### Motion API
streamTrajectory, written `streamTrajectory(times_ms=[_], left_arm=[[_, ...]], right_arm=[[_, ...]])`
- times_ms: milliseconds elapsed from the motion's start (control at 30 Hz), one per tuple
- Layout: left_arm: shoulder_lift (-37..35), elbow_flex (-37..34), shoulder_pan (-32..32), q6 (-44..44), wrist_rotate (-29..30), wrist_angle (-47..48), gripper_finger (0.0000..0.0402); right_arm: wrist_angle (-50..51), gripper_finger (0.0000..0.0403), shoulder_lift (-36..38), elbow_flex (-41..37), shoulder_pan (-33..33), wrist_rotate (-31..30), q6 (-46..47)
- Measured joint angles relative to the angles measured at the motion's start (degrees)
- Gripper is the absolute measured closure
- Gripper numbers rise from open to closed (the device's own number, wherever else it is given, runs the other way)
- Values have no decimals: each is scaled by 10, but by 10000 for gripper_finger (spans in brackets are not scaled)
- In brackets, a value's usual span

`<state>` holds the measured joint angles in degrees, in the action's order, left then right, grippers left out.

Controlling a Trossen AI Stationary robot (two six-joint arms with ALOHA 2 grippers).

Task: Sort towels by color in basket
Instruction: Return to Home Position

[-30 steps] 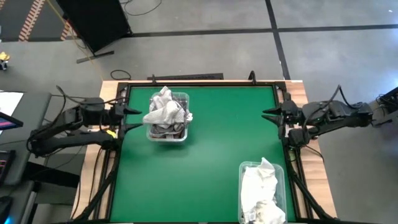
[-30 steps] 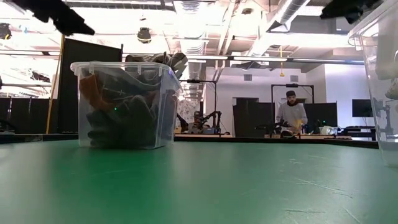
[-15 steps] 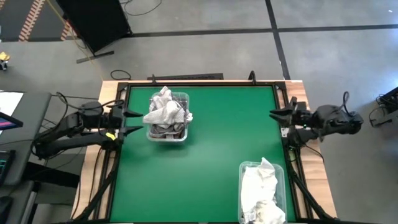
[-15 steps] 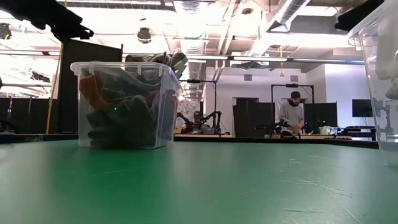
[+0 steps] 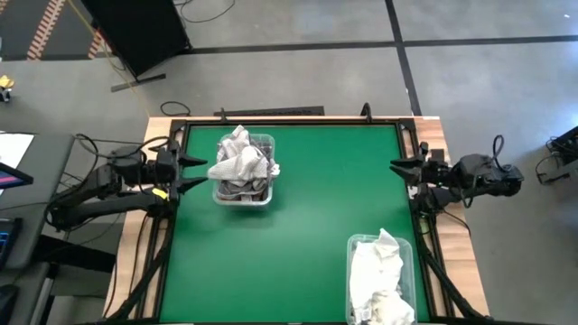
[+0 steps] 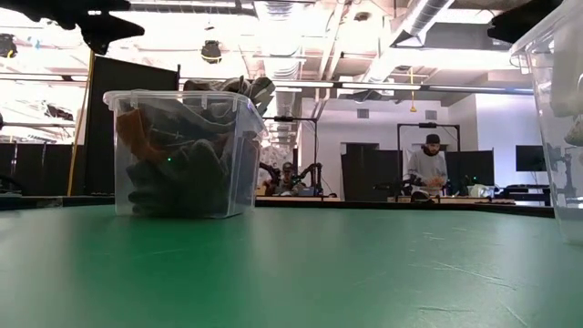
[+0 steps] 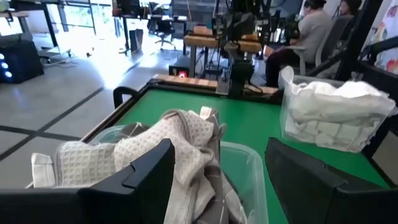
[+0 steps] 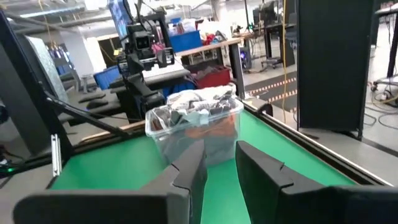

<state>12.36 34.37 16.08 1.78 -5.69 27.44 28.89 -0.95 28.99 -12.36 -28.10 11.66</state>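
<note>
A clear basket (image 5: 244,171) at the table's far left holds a pale grey waffle towel (image 7: 180,140) on top, with a rust-orange towel (image 6: 137,132) and a dark grey towel (image 6: 173,173) beneath it. A second clear basket (image 5: 381,280) at the near right is heaped with white towels (image 7: 336,109). My left gripper (image 5: 191,171) hangs level at the table's left edge, open and pointing at the first basket, with nothing between its fingers. At the right edge my right gripper (image 5: 400,176) also points level across the table, a narrow empty gap between its fingers (image 8: 221,168).
Bare green table (image 5: 316,208) lies between the two baskets. Black frame rails (image 5: 289,122) run round the table's edges. Beyond the far edge a person (image 6: 425,169) stands at a workbench, and another person (image 7: 311,25) sits at a desk.
My left gripper has tipped from slanting down to level, staying at the left edge. My right arm has folded in, and its gripper has drawn back a little toward the table's right edge. Both baskets and the towels have kept still.
</note>
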Motion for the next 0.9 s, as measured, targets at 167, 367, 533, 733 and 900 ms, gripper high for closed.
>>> streamTrajectory(times_ms=[167,367,533,733,900], left_arm=[[0,-5,0,18,2,-15,162],[0,-69,0,60,3,-97,162],[0,-130,0,85,6,-205,162],[-1,-169,0,92,6,-274,162],[0,-179,0,77,6,-290,162]], right_arm=[[-21,285,0,-30,0,1,-10],[-53,285,0,-67,0,3,-15],[-62,285,0,-90,0,3,-3],[-76,285,0,-118,0,2,8],[-85,285,0,-135,0,2,8]])
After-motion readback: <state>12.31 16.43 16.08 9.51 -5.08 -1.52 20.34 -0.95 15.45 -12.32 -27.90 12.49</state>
